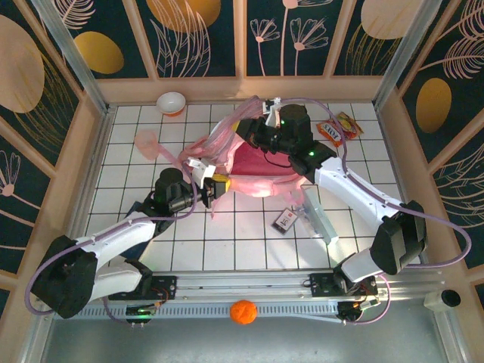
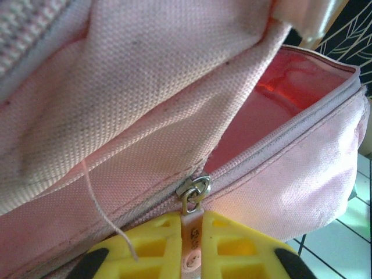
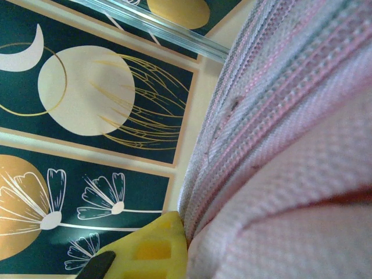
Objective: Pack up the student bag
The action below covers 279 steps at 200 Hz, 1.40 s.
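**A:** Start close; what lies behind the left gripper [image 1: 215, 187]?
**B:** An orange ball [image 1: 243, 311] on the front rail, well behind it; a small card [image 1: 285, 220] lies on the tiles off to its right.
**A:** And its jaws?
**B:** Pinched narrow on the pink zipper pull [image 2: 192, 232]; the metal slider [image 2: 195, 190] sits just ahead of the yellow fingers [image 2: 256, 238]; the student bag [image 1: 257, 170] is directly in front, its pocket gaping beyond the slider.
**A:** The right gripper [image 1: 259, 130]?
**B:** Clamped tight on the student bag's far top edge, holding it up, fabric pressed against its finger; a snack packet [image 1: 331, 130] lies near its wrist; a white bowl [image 1: 172, 102] stands well apart, by the far wall.
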Each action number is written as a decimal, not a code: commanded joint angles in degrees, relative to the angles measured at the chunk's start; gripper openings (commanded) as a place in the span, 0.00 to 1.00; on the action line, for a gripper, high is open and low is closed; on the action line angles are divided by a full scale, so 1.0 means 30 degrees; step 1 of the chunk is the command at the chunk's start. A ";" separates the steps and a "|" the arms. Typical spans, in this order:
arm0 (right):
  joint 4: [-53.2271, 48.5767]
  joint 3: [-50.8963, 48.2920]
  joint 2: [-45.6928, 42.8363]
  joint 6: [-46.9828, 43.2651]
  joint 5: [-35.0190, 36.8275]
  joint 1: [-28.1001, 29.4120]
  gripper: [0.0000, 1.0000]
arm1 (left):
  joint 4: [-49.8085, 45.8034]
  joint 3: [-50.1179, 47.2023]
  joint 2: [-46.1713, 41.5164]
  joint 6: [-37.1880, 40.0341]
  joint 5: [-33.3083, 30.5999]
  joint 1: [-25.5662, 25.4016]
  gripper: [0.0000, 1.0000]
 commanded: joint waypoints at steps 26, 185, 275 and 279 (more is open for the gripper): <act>0.2136 0.0920 -0.0898 -0.0154 -0.0456 0.0016 0.00 | -0.1387 0.0427 -0.0689 -0.0155 -0.3590 0.0007 0.00; 0.2444 0.1276 -0.2277 0.0621 0.1079 0.0117 0.00 | -0.4395 0.2667 0.3968 -0.1801 -0.9841 0.4651 0.00; 0.8673 -0.2710 -0.1702 0.1986 1.1845 0.2678 0.00 | -0.9467 0.5440 0.0261 -0.5044 -0.9195 0.4629 0.64; 0.8753 -0.2696 -0.1548 0.1984 1.2224 0.2867 0.00 | -0.9844 0.5570 0.0162 -0.5322 -0.9403 0.4643 0.64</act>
